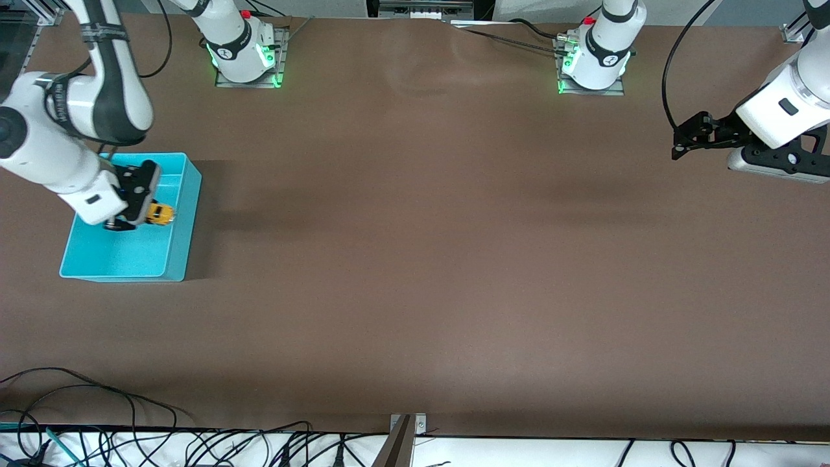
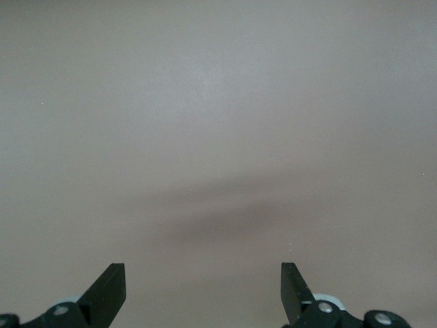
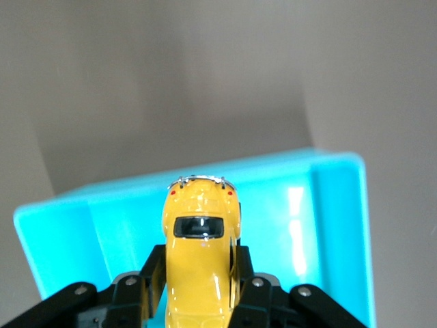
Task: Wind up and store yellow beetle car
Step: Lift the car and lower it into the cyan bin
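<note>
Right gripper (image 1: 150,206) of mine clamps the yellow beetle car (image 1: 161,213) over the turquoise bin (image 1: 185,224).

From my right wrist view, both fingers (image 3: 151,272) press against the car's (image 3: 200,256) sides, its dark window facing the camera and its rounded end pointing away from my wrist, with the bin's (image 3: 334,225) walls and floor under it. In the front view the car hangs above the bin's open inside, toward the wall that faces the middle of the table; the bin sits at the right arm's end of the brown table (image 1: 428,259). The wheels do not touch the bin floor. My left gripper (image 2: 203,290) waits with its fingers (image 2: 109,287) spread wide and nothing between them, over bare tabletop at the left arm's end.
</note>
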`<state>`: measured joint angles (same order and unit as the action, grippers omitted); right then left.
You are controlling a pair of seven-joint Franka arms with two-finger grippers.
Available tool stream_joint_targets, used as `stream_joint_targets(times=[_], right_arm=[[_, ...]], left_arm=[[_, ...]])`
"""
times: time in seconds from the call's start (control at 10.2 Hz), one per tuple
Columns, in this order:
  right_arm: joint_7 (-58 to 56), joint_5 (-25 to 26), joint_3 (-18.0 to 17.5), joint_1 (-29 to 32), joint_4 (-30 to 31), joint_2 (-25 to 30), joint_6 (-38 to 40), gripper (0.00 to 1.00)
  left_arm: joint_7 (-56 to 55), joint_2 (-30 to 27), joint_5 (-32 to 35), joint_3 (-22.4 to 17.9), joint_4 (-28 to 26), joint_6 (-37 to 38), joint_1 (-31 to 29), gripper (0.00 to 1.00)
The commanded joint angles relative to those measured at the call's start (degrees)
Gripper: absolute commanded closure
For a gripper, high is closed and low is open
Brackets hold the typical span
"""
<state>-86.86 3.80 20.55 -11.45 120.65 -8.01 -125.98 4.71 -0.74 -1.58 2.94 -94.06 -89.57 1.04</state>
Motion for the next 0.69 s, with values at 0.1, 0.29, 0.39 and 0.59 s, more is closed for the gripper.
stream_joint_targets(times=[0.1,0.29,0.39,0.59], right_arm=[[-3.49,0.77,2.91,-0.15,4.76,-3.75,-11.62,1.0],[-4.1,0.43,3.18,1.25,7.05,-6.91,-17.78,1.0],[-4.11,0.16,3.18,2.13,7.15,-9.19,-19.99,1.0],[-4.11,-0.19,3.1,5.03,7.06,-11.93,-22.03,1.0]], left_arm=[[-0.93,0.3,1.23,-0.13,1.25,1.24,0.55,0.0],[-0.93,0.3,1.23,-0.13,1.16,1.24,0.46,0.0],[-0.93,0.3,1.23,-0.13,1.16,1.24,0.46,0.0],[-0.93,0.3,1.23,-0.13,1.16,1.24,0.46,0.0]])
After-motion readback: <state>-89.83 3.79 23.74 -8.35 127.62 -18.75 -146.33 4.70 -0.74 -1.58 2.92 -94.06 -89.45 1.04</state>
